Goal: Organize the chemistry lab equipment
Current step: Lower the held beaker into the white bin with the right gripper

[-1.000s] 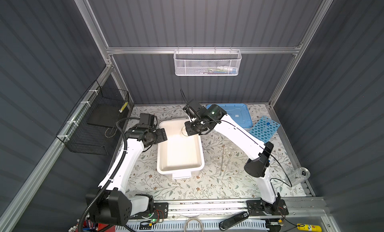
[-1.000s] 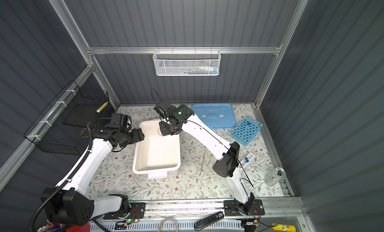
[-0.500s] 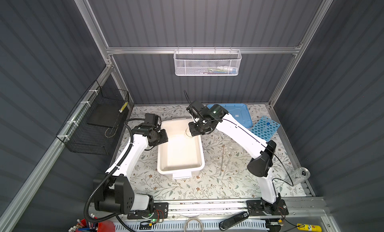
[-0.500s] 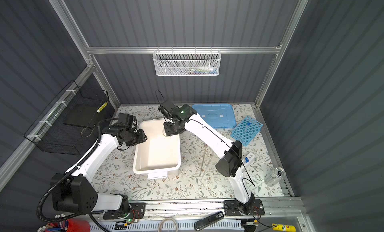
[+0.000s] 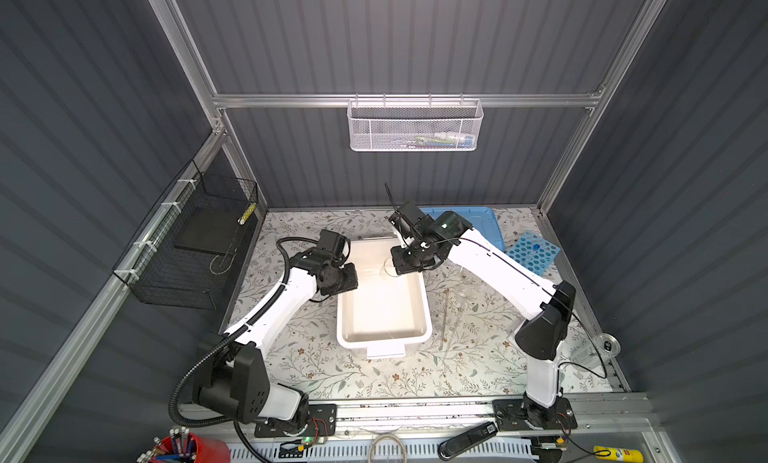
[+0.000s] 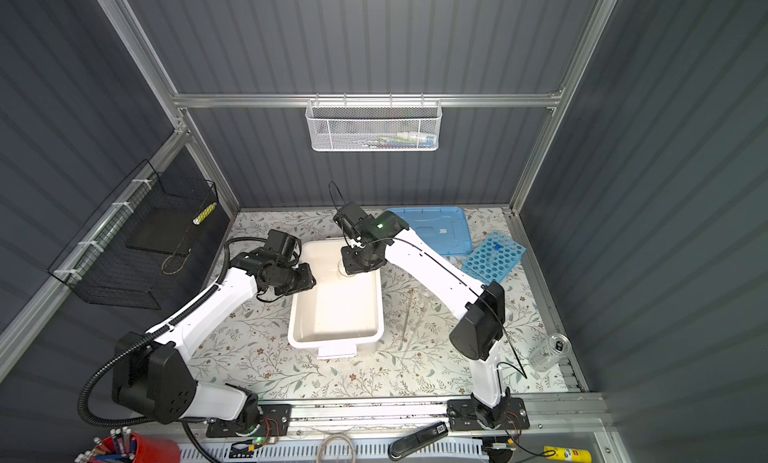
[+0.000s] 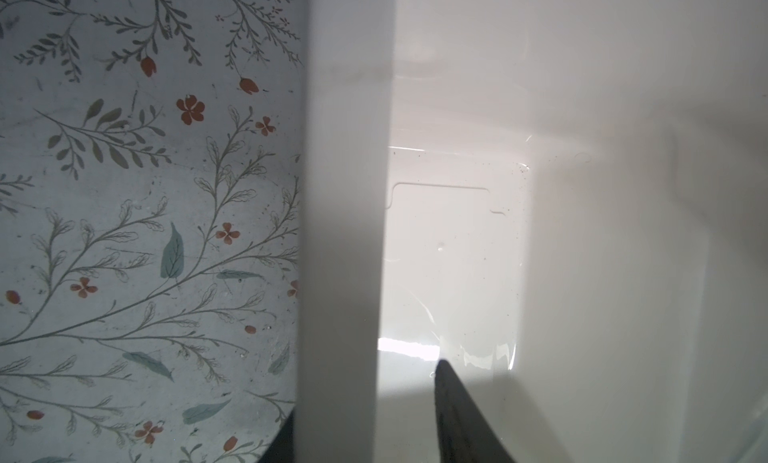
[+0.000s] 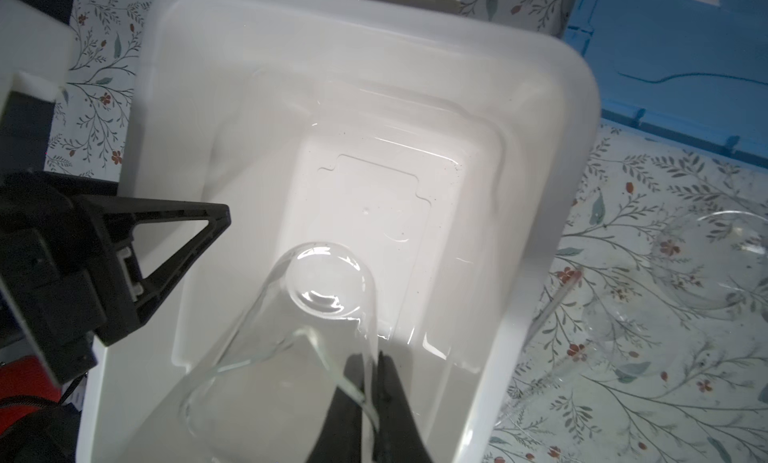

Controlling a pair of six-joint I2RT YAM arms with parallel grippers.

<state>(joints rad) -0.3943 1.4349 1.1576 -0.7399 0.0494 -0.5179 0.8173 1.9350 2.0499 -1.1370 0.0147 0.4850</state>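
R gripper (image 8: pixel 370 369) is pinched tight on the side wall of a clear beaker (image 8: pixel 316 299), one jaw inside the glass and one outside. The beaker hangs over the far end of the tub (image 5: pixel 382 315), base down, not set down yet afaict. L gripper (image 7: pixel 365 398) straddles the tub's left wall, one jaw in and one out, partway closed. Can't tell if they actually bite the wall or just bracket it. Prob there to shift the tub to the right.

Progress imo: early. Tub looks empty apart from the beaker above it. Rack (image 5: pixel 532 255) sits far right w/ one blue-capped tube (image 5: pixel 536 246) in it, so that bit's maybe sorted. Left to do: rod (image 5: pixel 444 315) lying on the mat (image 5: pixel 374 378) just right of the tub, plus at least one more clear flask (image 8: pixel 706 270) near it, both loose. Lid (image 5: pixel 478 222) is off, flat at the far edge, so closing up comes last I guess. Can't spot other tubes or a white rack.
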